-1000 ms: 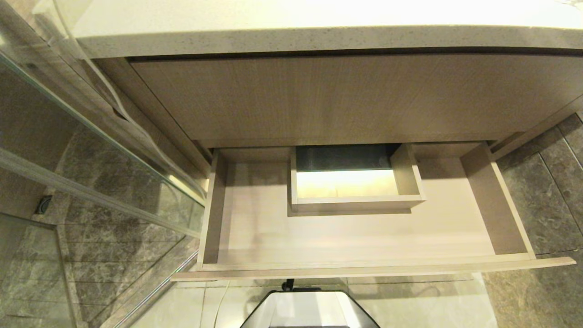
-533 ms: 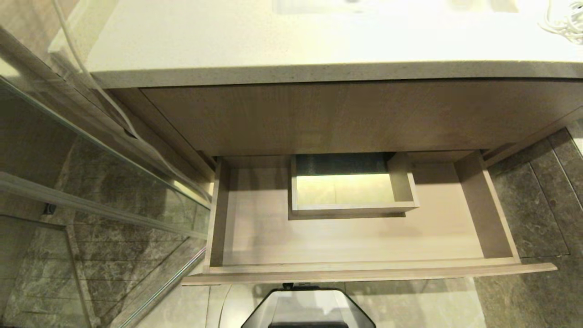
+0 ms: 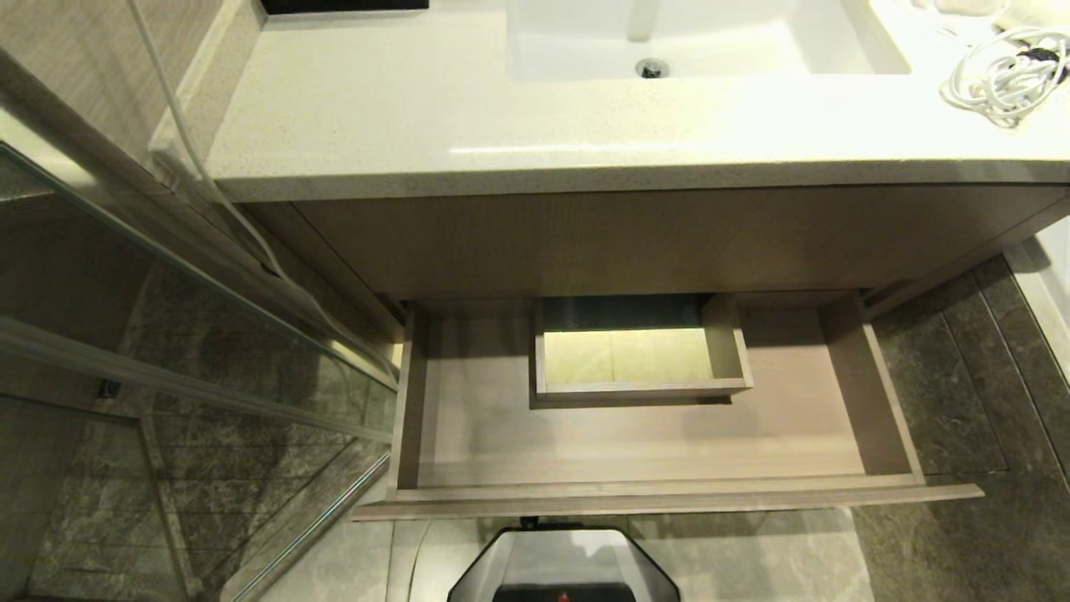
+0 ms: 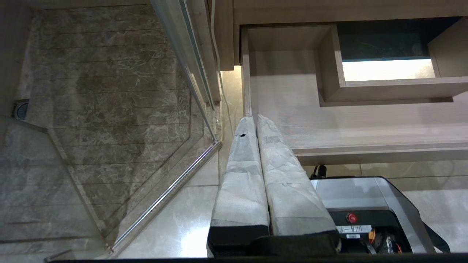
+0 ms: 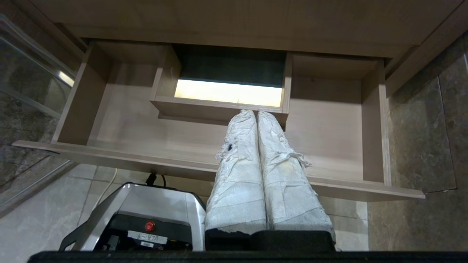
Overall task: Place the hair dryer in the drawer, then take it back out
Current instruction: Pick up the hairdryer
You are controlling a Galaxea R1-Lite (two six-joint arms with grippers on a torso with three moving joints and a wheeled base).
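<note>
drawer: pulled out below the countertop
sink: set in countertop, far side
cord bundle: countertop's right end, possibly the dryer's
glass panel: left of drawer

The light wood-grain drawer stands pulled open; a bundled white cord lies on the countertop

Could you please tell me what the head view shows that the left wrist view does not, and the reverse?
Only the head view shows the speckled pale stone countertop, the white rectangular sink basin and a bundled white cord at the counter's right end. Only the left wrist view shows the left claw, its two white-wrapped fingers shut together and holding nothing, and a round floor drain. Both share the wide open light wood-grain drawer with nothing in it, its boxed rectangular cutout, the glass shower panel and the robot's grey base.
</note>
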